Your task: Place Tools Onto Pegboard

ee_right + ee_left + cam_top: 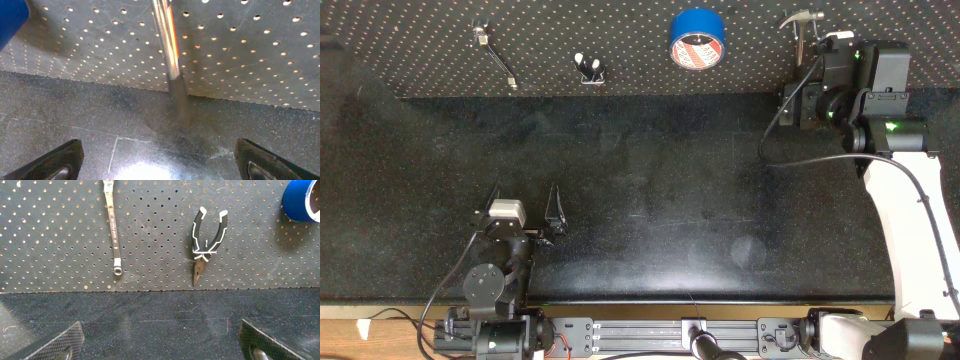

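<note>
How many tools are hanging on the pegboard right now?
4: a wrench at far left, pliers next to it, a blue tape roll right of centre, and a hammer at far right. More could hide behind the right arm.

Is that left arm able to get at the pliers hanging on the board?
Probably yes: the left gripper is open and faces the pliers, with just bare mat between them and nothing hanging in front.

Dark, speckled worktop (670, 190), bare-surfaced, with a perforated pegboard (620, 40) rising along its far edge. Hung on the pegboard: a blue tape roll (697, 38); left of the tape roll, black-handled pliers (588, 68), nose down; farther left, a slim wrench (498, 58); right of the tape roll, a hammer (806, 17).
</note>
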`<act>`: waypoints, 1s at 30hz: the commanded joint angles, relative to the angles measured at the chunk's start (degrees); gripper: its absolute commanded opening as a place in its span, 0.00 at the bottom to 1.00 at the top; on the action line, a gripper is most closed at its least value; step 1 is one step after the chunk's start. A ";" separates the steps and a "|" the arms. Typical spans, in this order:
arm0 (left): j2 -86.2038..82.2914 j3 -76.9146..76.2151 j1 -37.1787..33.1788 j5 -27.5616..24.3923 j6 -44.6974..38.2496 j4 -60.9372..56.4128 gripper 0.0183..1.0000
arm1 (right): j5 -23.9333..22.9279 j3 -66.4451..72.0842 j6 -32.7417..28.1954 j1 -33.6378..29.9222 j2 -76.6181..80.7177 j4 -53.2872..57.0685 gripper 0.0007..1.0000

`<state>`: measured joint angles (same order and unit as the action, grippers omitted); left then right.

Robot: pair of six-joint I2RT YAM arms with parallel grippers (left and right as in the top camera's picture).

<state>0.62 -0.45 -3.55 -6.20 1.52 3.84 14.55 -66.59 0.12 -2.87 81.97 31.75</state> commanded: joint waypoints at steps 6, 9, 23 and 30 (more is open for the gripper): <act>-0.44 0.13 0.20 0.39 -0.33 0.37 1.00 | -1.88 13.97 0.09 0.46 -7.82 -6.23 1.00; -0.44 0.13 0.20 0.39 -0.33 0.35 1.00 | -1.86 25.86 0.11 0.46 -17.94 -11.50 1.00; -0.44 0.13 0.20 0.39 -0.33 0.35 1.00 | -2.10 66.36 7.15 0.46 -55.84 -47.63 1.00; -0.44 0.13 0.20 0.39 -0.33 0.35 1.00 | -2.10 66.36 7.17 0.46 -66.20 -39.89 1.00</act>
<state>0.62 -0.45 -3.55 -6.20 1.52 3.84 13.28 -0.49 6.20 -2.83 20.71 -12.40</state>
